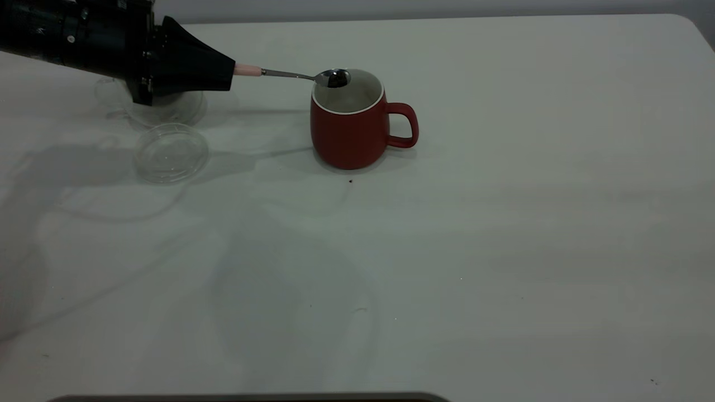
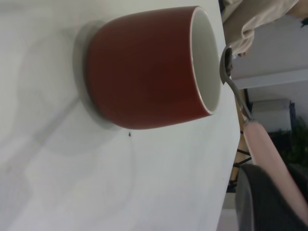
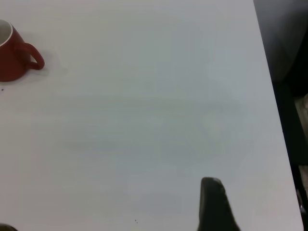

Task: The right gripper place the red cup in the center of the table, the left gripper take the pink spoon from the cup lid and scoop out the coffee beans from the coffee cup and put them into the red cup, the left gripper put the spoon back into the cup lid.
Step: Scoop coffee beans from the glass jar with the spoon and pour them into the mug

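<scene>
The red cup (image 1: 351,128) stands upright at the table's (image 1: 503,223) middle back, handle toward the right. My left gripper (image 1: 226,70) is shut on the pink spoon (image 1: 248,70), held level. Its metal bowl rests just above the cup's left rim and carries a few dark coffee beans (image 1: 337,79). In the left wrist view the red cup (image 2: 144,72) fills the frame, with the pink spoon (image 2: 267,149) beside its rim. The clear coffee cup (image 1: 173,107) is mostly hidden behind my left gripper. The cup lid (image 1: 170,152) lies flat in front of it. My right gripper (image 3: 108,203) hovers open, far right of the red cup (image 3: 12,55).
A small dark speck (image 1: 350,180) lies just in front of the red cup. The table's right edge (image 3: 269,96) runs close to my right gripper. White tabletop stretches across the front and right.
</scene>
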Robot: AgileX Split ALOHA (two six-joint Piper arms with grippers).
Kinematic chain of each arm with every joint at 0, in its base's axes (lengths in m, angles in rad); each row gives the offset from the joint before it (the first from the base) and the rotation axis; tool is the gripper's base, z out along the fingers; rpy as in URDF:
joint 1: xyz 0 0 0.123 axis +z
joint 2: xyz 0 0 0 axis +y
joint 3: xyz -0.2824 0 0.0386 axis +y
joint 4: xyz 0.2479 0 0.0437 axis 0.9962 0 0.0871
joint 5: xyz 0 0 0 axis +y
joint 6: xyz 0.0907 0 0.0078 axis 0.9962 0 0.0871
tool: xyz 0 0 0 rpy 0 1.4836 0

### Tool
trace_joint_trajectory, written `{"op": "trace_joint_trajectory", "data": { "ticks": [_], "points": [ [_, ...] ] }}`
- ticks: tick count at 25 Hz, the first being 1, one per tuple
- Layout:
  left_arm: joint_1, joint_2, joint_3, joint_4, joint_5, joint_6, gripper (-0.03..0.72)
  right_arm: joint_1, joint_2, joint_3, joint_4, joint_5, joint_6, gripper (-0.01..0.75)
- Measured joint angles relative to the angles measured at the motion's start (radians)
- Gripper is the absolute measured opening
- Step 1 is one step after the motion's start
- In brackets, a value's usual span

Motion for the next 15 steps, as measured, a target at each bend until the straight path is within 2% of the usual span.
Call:
{"op": "trace_joint_trajectory", "data": {
  "ticks": [6,15],
  "points": [
    [-0.009,0.000,0.000,0.000,-0.009,0.122,0.127,0.000,0.000,0.000,0.000,0.000,0.000,0.486],
    [-0.038,0.000,0.000,-0.015,-0.133,0.303,0.127,0.000,0.000,0.000,0.000,0.000,0.000,0.486]
  ]
}}
